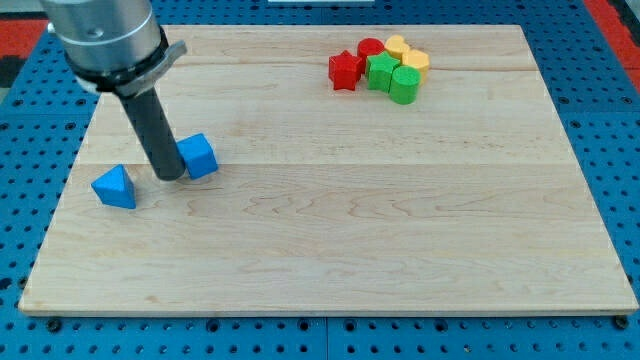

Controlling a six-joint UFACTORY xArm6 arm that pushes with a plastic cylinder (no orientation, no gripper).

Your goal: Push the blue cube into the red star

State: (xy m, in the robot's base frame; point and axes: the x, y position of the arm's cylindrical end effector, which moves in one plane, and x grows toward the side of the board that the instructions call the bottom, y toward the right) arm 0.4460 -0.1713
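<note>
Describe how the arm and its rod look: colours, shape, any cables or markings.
A wide grey metallic cylinder with a dark band low on it narrows into a straight dark rod, round and plain. My tip is blunt. No cables or markings show.

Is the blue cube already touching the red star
No, the blue cube sits by my tip at the view's left, far from the red star near the view's top.

You can't see the arm above its grey collar (108,40), cut off at twelve o'clock. The red cylinder (371,47) sits half hidden behind the green block (381,70).
</note>
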